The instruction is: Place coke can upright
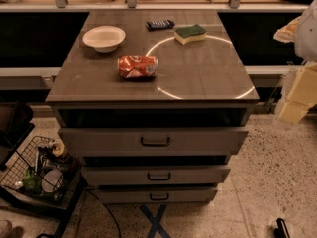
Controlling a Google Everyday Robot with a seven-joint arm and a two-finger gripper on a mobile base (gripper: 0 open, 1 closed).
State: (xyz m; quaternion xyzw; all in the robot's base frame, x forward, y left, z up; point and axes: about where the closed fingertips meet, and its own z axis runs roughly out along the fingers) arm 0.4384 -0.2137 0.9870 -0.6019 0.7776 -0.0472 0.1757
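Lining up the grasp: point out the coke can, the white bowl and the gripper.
coke can (137,66), camera view, middle of its red side.
white bowl (104,36), camera view, bare inside.
gripper (292,109), camera view, pale lower end at the right edge.

I logged a grey three-drawer cabinet (154,142) at centre, speckled floor (277,177) at 5 o'clock, wire basket (29,157) at 8 o'clock; gripper (294,103) hung at 3 o'clock.

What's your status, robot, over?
Gripper at right edge, off the cabinet top. Coke can on its side, front left of top. White bowl, sponge behind it, apart.
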